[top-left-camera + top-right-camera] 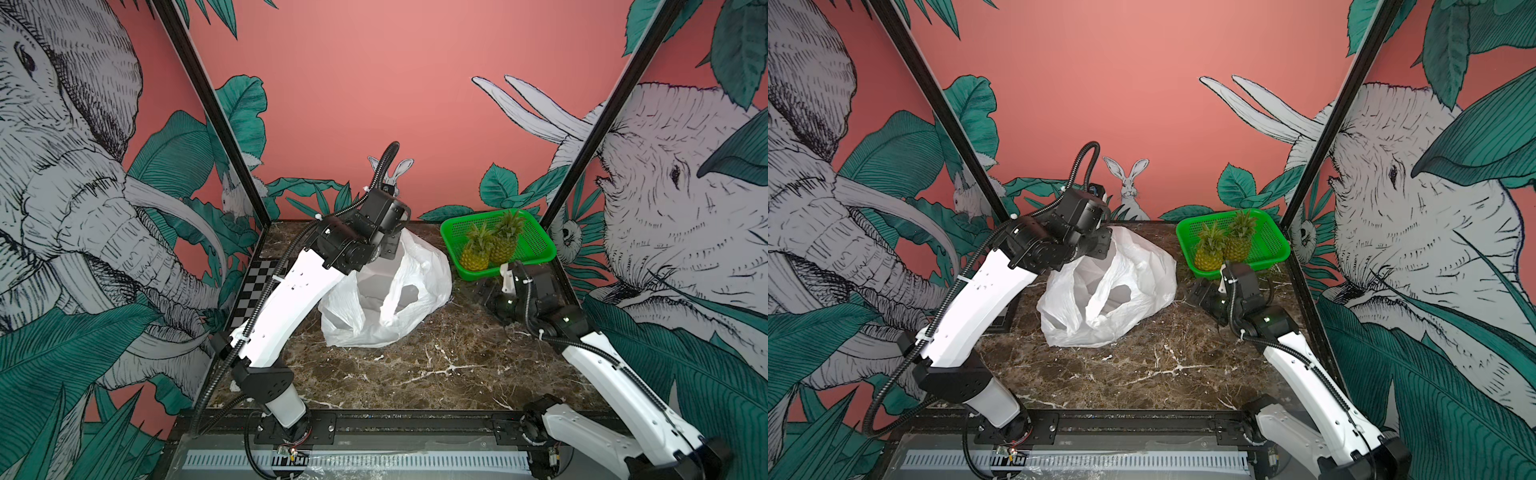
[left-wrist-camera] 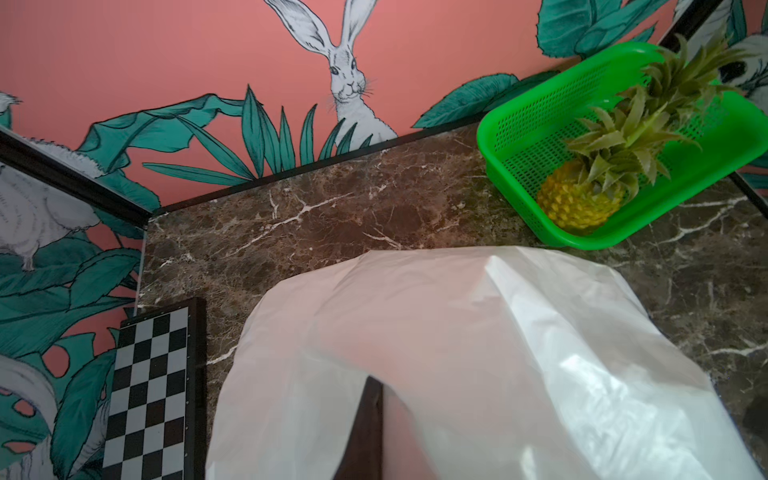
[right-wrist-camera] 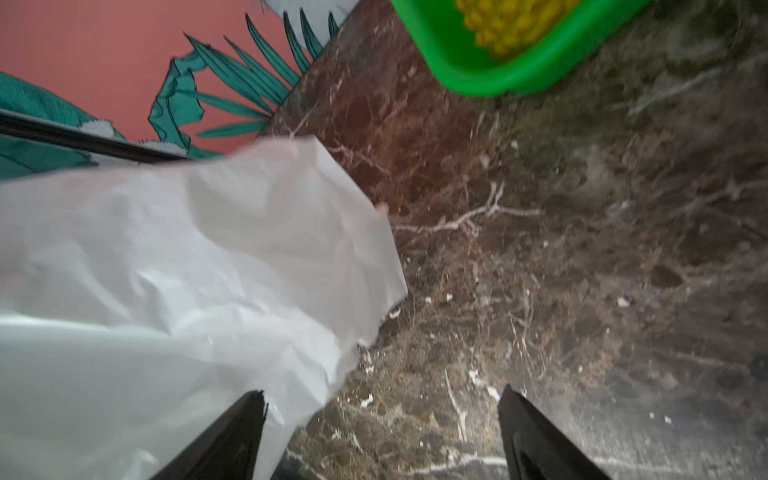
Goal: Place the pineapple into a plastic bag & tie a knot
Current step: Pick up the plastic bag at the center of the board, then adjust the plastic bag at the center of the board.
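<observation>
1. plastic bag [image 1: 419, 270]: white, crumpled, mouth gaping, sat on the worktop [image 1: 436, 374] midway across, toward the far edge.
2. left tool [image 1: 392, 251]: pressed together on the bag's far upper rim, holding it raised.
3. right tool [image 3: 380, 399]: spread wide, nothing between, well above the worktop just beside the bag's right flank.
4. pineapple [image 1: 476, 253] and second pineapple [image 1: 505, 243]: upright, side by side in the green basket [image 1: 473, 275], far right corner.

Count: 1 plastic bag [image 1: 419, 270]; 2 pineapples [image 1: 476, 257] [image 1: 505, 246] in 1 green basket [image 1: 535, 245], tabletop's far right corner; 1 checkerboard [image 1: 253, 293], left edge.
</observation>
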